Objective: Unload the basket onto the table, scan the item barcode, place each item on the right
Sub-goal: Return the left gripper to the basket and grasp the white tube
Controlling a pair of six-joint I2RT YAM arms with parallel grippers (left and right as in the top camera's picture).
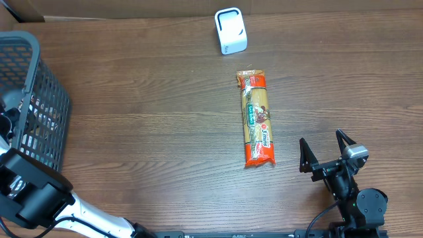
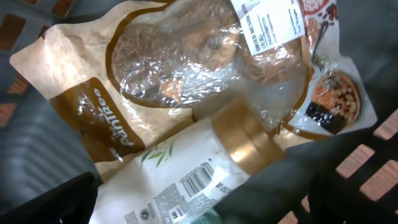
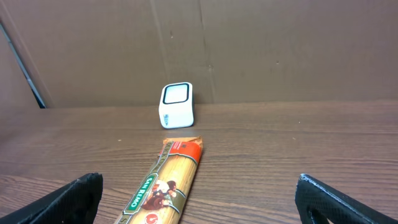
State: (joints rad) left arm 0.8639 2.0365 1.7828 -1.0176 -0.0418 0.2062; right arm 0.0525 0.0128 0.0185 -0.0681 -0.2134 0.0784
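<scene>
The scanner (image 1: 230, 30) stands at the far edge of the table (image 1: 145, 132), its window turned toward the robot's side, so that anything lifted in front of it can be read. The pasta packet (image 1: 256, 119) lies flat just in front of the scanner, its long side running straight away from it and its printed face up. No barcode shows on that face, so the code is probably underneath or on an edge. The packet would then need lifting and turning before the scanner can see it.

The right gripper (image 1: 325, 152) waits further from the scanner than the packet's near end and a little to the right of it. It is clear of the packet and well above the table. Its jaws are spread wide and empty, and its camera looks along the packet toward the scanner, a fair stance for reaching in.

The basket (image 1: 46, 106) sits well to the left of the scanner. The left gripper (image 2: 205, 208) hangs inside it, fully spread and grasping nothing, right above a white bottle (image 2: 186, 168) with a gold cap. The bottle lies on its side against a clear bag (image 2: 124, 81) with a brown label. The bottle's barcode (image 2: 198, 180) faces up, which would make it easy to present once it is picked.

I cannot tell which item is due, the packet or the bottle.
</scene>
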